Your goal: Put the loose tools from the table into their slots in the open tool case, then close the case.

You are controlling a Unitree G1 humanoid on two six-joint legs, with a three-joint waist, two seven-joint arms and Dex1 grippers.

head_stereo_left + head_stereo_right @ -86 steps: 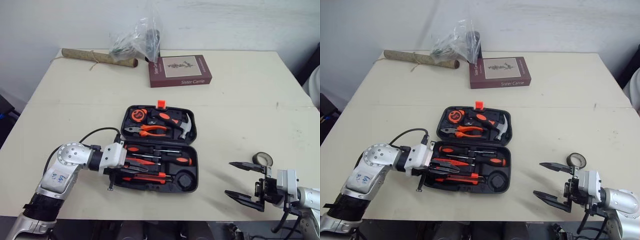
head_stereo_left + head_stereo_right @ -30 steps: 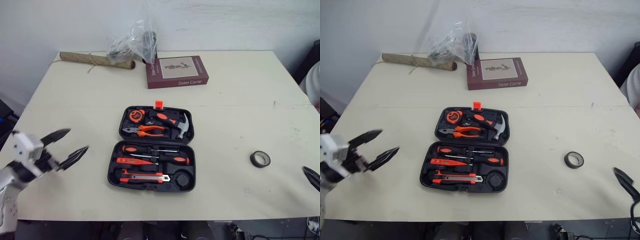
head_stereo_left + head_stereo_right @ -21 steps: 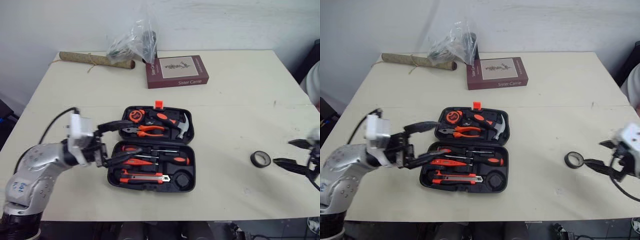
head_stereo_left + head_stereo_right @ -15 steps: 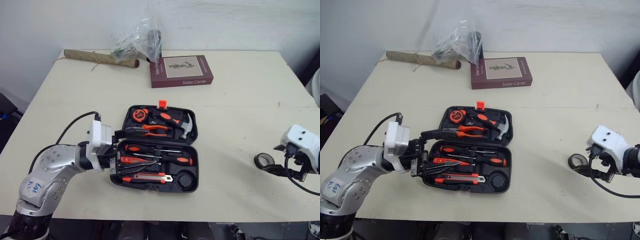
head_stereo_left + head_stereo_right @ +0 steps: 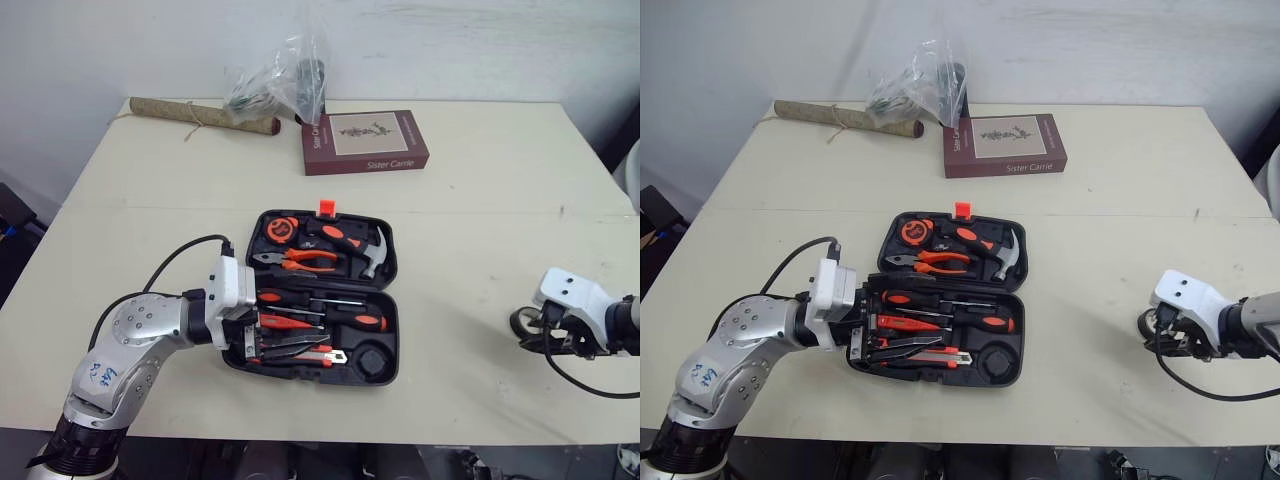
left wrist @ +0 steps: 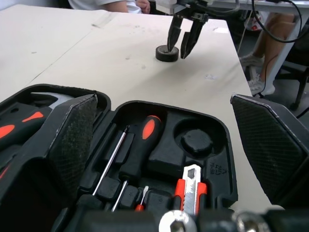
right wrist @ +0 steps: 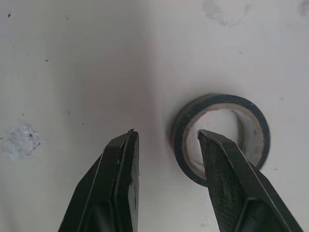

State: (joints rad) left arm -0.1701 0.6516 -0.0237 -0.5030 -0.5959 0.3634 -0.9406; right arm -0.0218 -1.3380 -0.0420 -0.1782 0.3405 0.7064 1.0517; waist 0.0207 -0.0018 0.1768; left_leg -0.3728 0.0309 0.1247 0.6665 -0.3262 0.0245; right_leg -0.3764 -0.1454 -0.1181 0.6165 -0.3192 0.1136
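**Tape roll between R tool's tips, not pinched**

R tool (image 7: 167, 137) hangs over the black tape roll (image 7: 217, 100) w/ fingers parted. One tip is over the ring's hole, the other outside over bare desk (image 5: 480, 200), so it straddles the roll's wall w/o clamping it. Roll lies flat, well right of the open tool case (image 6: 223, 166), which has a bare round slot (image 6: 195, 140). L tool (image 6: 163, 100) is spread wide over the case's front half, gripping nothing. Cream desk. At its back: maroon book (image 5: 365, 141), clear plastic bag (image 5: 280, 80), brown rolled bundle (image 5: 200, 115). White wall (image 5: 450, 40) behind.
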